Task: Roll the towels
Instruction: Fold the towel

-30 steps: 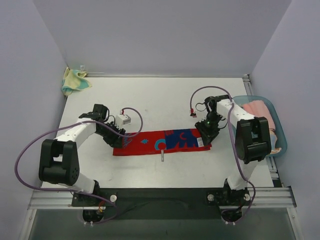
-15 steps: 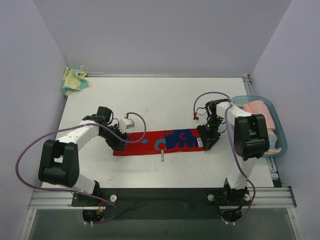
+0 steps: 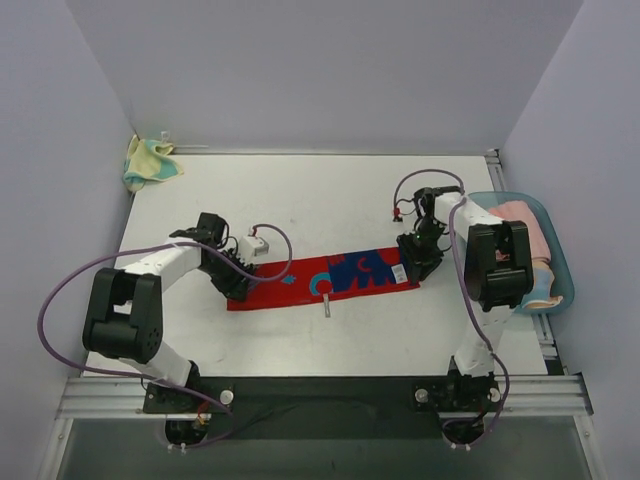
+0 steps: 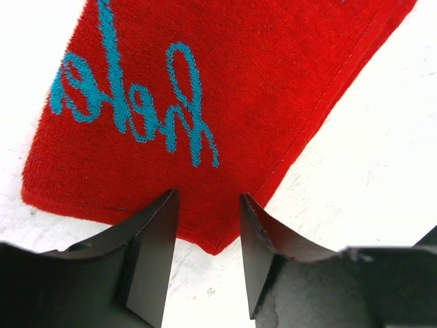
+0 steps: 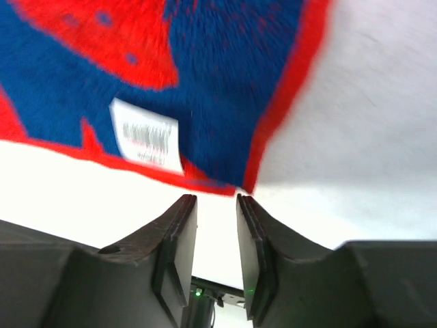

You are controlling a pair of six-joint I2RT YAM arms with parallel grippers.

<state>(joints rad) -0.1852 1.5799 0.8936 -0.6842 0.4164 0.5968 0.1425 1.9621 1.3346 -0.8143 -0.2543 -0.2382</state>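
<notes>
White counter point(image 3: 330, 190), matte, evenly lit from above with only faint soft shadows; pale lavender back wall point(image 3: 320, 70) along the far edge; left wall point(image 3: 50, 200) and right wall point(image 3: 600, 150) of the same tint, closing in at the far corners; thin metal strip point(image 3: 497, 165) running down the right edge; aluminium rail point(image 3: 100, 402) across the near edge, with a dark plate point(image 3: 330, 392) at its middle; dull grey-green floor point(image 3: 330, 450) below.
</notes>
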